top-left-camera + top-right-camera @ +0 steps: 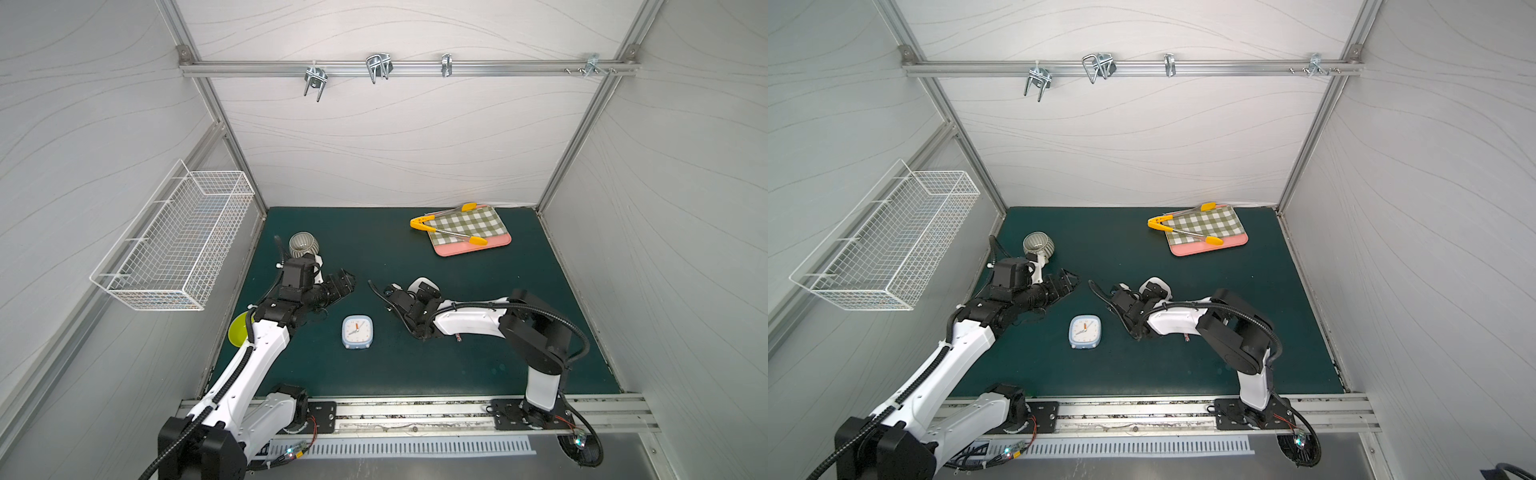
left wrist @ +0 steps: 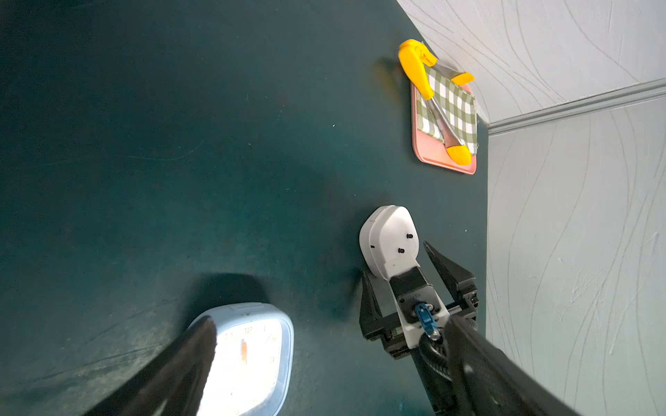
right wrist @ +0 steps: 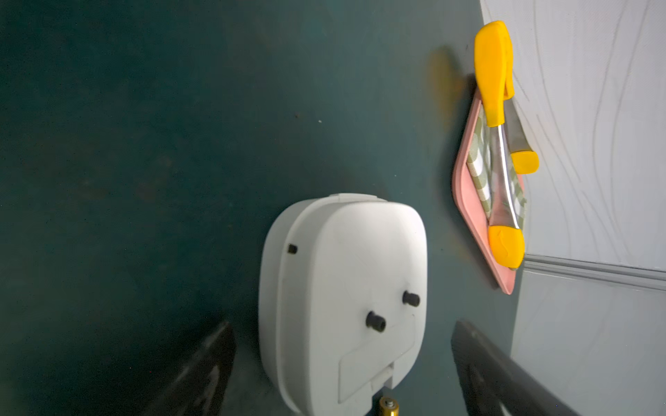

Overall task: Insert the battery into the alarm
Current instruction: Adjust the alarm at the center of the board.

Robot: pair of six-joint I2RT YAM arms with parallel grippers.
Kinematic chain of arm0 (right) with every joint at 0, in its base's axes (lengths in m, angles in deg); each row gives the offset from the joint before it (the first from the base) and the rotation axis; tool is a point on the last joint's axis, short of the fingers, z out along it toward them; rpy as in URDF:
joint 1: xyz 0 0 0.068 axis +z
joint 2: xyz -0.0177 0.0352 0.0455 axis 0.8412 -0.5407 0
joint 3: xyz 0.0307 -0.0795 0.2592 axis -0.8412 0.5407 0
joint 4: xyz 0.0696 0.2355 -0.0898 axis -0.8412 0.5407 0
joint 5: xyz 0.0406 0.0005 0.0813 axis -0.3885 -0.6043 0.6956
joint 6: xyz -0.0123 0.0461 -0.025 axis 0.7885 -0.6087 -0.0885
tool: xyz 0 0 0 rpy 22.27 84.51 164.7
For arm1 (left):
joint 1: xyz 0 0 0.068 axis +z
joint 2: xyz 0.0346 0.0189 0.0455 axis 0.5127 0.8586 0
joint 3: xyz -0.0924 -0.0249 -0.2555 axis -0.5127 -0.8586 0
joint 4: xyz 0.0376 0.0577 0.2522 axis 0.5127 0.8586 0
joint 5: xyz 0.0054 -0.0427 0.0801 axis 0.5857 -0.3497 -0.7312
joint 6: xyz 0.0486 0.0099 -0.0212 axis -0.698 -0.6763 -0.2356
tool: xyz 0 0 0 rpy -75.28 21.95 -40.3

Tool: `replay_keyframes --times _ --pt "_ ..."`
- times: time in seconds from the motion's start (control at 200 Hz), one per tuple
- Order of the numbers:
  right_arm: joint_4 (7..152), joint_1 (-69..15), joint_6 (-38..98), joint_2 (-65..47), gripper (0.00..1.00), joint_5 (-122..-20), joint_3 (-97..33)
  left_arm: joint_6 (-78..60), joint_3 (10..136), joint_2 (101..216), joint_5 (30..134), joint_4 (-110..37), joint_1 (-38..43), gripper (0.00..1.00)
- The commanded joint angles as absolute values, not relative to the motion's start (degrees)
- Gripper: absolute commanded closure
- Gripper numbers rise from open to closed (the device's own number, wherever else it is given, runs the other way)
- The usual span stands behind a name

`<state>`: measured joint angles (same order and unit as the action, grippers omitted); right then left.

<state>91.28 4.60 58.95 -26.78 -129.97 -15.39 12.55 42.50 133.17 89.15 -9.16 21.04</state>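
**Battery lies outside the alarm, both claws released**

Top views: The alarm (image 1: 420, 285) lies back-up on the desk (image 1: 415, 365), its near end partly hidden under the right claw (image 1: 411, 293). The left claw (image 1: 347, 282) hovers well apart from the alarm on the left arm's side, jaws spread, holding nothing. A blue clock (image 1: 357, 331) lies face-up, nearer the robot than the alarm. The battery cannot be made out here.

Left wrist: The right claw (image 2: 395, 259) straddles the alarm's (image 2: 387, 234) near end, one finger on each side. Its jaws stand wide and do not pinch the shell, so it is released and empty. The left claw's own fingers frame the view far apart.

Right wrist: The alarm's back fills the middle, with two black knobs (image 3: 374, 320) and below them the outline of a hatch (image 3: 374, 360) that looks shut. Only the gold end of the battery (image 3: 388, 407) shows, just beside the alarm's hatch edge and between the open fingers. Whether it touches the shell I cannot tell.

Judgement: Insertion is not done, and the work seems to stand at reaching the compartment. The next move likely calls for opening the hatch while one claw steadies the alarm. The other claw would then take the battery by its body, line it up with the bay with poles matched, and press it down flat.
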Motion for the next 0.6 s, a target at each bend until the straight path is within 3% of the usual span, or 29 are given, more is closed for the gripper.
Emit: replay_keyframes --times 0.0,0.16,0.305,0.41,0.595 --pt "91.08 3.72 52.19 -18.20 0.02 -122.00 -12.50 10.86 45.19 135.53 89.88 -11.79 20.70 0.00" --pt "88.71 -3.88 32.12 -1.77 0.04 -103.08 -4.45 7.49 50.22 145.89 88.57 -15.58 14.10 0.00" --pt "82.30 -20.33 9.98 7.71 0.10 -80.32 5.28 3.00 59.33 160.21 94.01 -19.41 9.91 0.03" --pt "81.90 -28.91 3.30 7.60 0.13 -70.78 6.97 1.47 67.88 170.69 96.43 -18.36 8.68 0.07" --pt "76.41 -35.92 -4.29 0.59 0.19 -60.87 8.16 1.34 80.80 186.49 104.75 -16.38 7.54 0.15"
